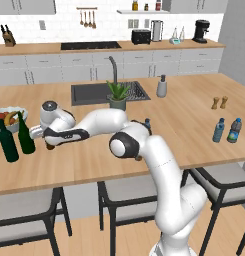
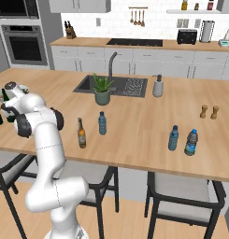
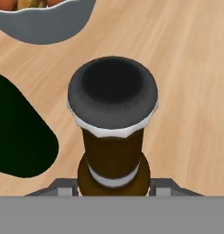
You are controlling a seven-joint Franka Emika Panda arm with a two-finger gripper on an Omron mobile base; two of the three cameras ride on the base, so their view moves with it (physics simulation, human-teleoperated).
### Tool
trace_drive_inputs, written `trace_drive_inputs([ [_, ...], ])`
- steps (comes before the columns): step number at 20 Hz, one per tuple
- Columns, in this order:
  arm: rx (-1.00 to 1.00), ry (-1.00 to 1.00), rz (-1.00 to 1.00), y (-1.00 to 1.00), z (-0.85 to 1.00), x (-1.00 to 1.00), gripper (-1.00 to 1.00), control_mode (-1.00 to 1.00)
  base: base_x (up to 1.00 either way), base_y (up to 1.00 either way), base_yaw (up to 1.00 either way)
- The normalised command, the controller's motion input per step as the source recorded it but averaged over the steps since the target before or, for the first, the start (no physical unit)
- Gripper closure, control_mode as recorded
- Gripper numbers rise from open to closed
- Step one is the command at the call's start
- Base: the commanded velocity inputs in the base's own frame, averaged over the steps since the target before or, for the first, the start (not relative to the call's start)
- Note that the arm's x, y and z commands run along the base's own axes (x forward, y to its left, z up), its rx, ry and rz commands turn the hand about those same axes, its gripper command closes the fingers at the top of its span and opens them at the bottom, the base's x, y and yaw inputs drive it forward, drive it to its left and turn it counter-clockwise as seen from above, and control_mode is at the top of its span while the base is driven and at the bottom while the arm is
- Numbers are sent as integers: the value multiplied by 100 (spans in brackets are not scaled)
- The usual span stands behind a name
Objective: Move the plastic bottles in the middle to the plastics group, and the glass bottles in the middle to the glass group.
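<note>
Hand view: the dark brown beer bottle stands upright between the closed-in fingers of the gripper, held at the neck, its long axis vertical, just beside a green wine bottle of the glass group.

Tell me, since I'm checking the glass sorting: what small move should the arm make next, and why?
Probably ease the brown beer bottle down onto the counter and open the pincer. The bottle sits between the fingertips, already beside the green wine bottles by the fruit bowl. Whether its base touches the wood cannot be told.
</note>
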Motion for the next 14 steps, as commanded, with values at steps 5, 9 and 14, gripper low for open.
trace_drive_inputs([
  [5, 5, 0, 0, -12, 0, 6, 100, -100, 0, 0, 0],
  [9, 0, 0, 0, 0, 0, 0, 100, -100, 0, 0, 0],
  [14, 0, 0, 0, 0, 0, 0, -100, -100, 0, 0, 0],
])
